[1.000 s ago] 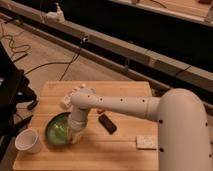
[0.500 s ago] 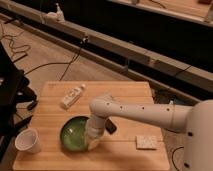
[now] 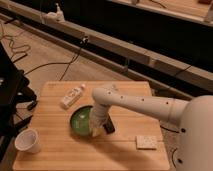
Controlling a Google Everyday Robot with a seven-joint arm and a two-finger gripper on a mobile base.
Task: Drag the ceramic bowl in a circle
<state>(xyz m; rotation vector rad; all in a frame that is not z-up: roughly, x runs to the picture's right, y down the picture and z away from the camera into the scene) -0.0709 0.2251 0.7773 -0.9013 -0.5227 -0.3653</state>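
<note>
One arm, reaching down w/ the pincer (image 3: 96,131) planted at the right edge of the ceramic bowl (image 3: 81,121), prob hooked on the rim so it can drag it around instead of lifting. Can't tell how it's set on the rim tbh. Bowl sits mid desk (image 3: 55,150), spreading left of the pincer. Dark blocky thing (image 3: 108,125) just right of the pincer, sponge (image 3: 146,142) further right. White cup (image 3: 27,141) well off to the left, white bottle (image 3: 72,96) up-left, so there's some room to circle.
</note>
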